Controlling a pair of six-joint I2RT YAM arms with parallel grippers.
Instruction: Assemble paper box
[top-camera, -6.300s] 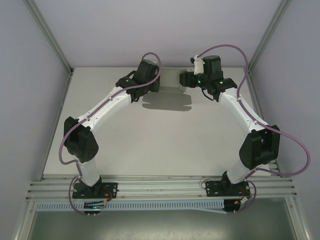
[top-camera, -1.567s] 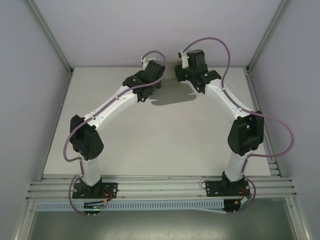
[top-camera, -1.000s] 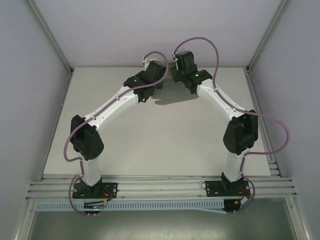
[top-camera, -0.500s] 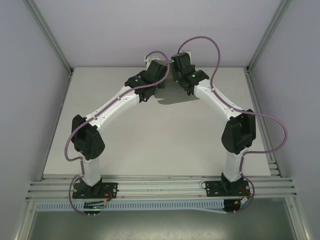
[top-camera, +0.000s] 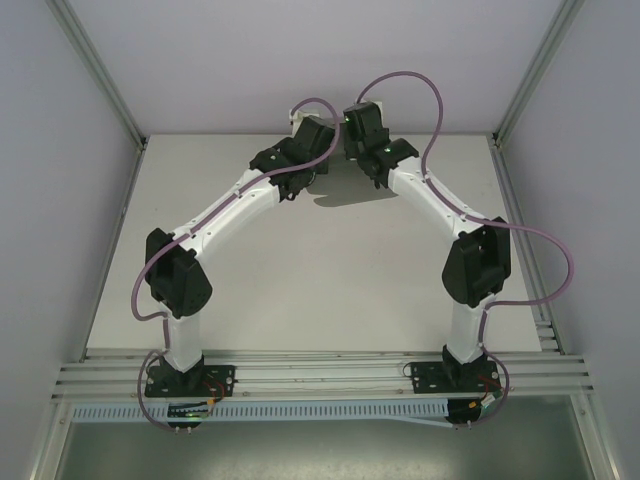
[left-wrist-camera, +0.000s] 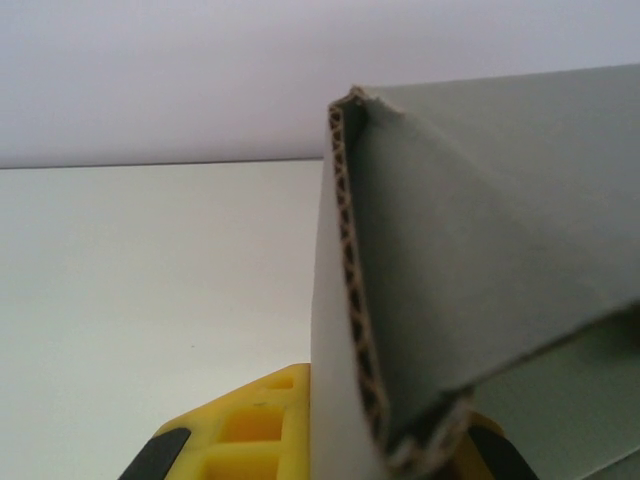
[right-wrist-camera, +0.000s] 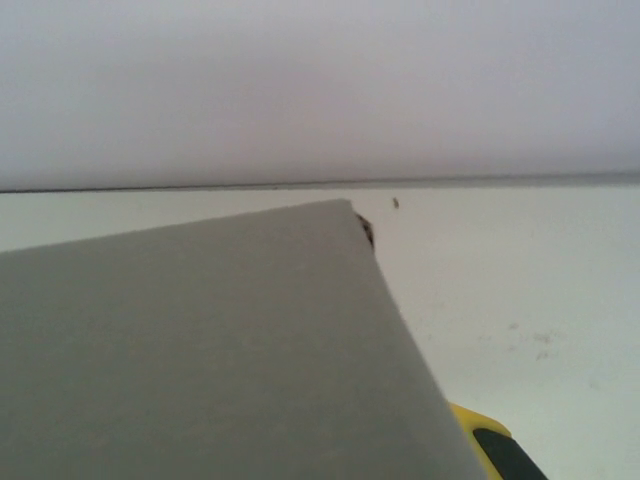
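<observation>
My left gripper (left-wrist-camera: 370, 455) is clamped on the box (left-wrist-camera: 480, 230), with a yellow finger on either side of a folded edge whose fluted core faces the camera. Pinching there holds the crease so the panel cannot spring flat. My right gripper (right-wrist-camera: 340, 455) is closed too. It seems to pinch a flat panel that covers the lower left of its view, though one finger is hidden. From above, both wrists meet over the far middle of the counter (top-camera: 300, 270). The box sits lifted between them, its shadow (top-camera: 345, 197) on the surface below. I judge I hold both sides so one can fold against the other.
</observation>
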